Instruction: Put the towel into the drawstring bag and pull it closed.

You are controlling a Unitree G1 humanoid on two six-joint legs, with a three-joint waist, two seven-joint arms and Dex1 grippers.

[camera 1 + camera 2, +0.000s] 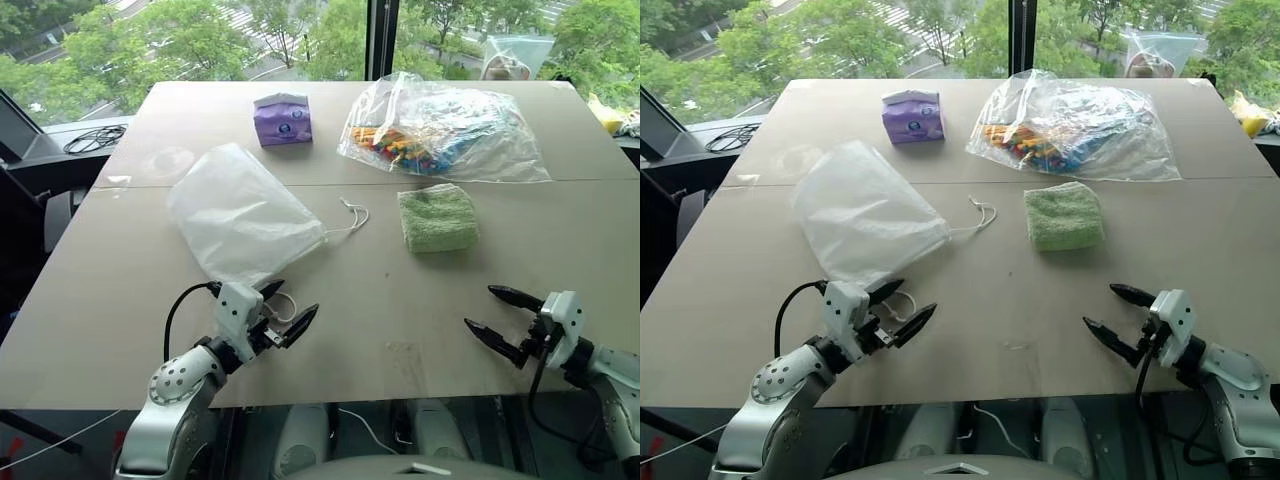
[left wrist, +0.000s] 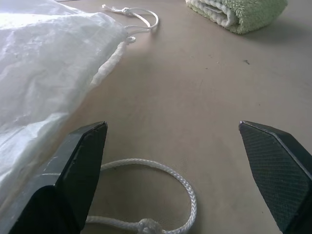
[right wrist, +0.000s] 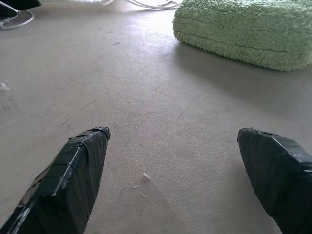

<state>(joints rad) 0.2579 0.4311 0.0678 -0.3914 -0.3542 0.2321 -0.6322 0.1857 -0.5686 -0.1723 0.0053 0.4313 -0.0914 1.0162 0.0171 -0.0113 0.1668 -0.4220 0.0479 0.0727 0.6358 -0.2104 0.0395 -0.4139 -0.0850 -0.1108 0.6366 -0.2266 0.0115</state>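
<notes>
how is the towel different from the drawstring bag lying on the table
The towel is light green and fluffy; the bag is translucent white and thin. The towel is folded into a compact, thick square, while the bag lies flat, crinkled and larger. The bag has white cords trailing from its mouth; the towel has none. Both rest untouched on the table.

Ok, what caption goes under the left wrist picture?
Open left gripper over a cord loop, bag beside it, towel beyond.
</notes>
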